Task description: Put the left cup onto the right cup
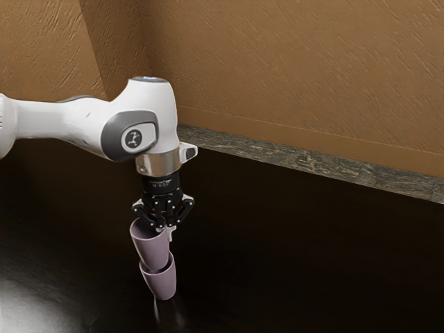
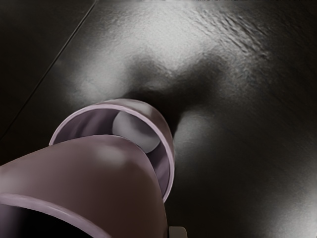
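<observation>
A white robot arm (image 1: 76, 125) reaches in from the exterior view's left, its black two-finger gripper (image 1: 163, 226) clamped on the rim of a tilted mauve tapered cup (image 1: 148, 244). That cup's base sits nested in a second mauve cup (image 1: 161, 279), also tilted, down at the surface of a glossy black table (image 1: 312, 263) before a brown textured wall (image 1: 291, 62).

- The exterior camera stands off at the side of the arm (image 1: 62, 121) and somewhat above the desk (image 1: 312, 243). It looks across and down toward the brown back wall (image 1: 312, 69), and the arm enters from the exterior view's left.
- It keeps a middle distance, taking in the arm, the hand and a wide stretch of desk.
- The wrist camera rides on the hand and looks steeply down past the jaws. It is very near the upper cup (image 2: 84, 183).
- Both views share the upper cup, the lower cup (image 2: 94, 130) under it, and the dark desk around them.
</observation>
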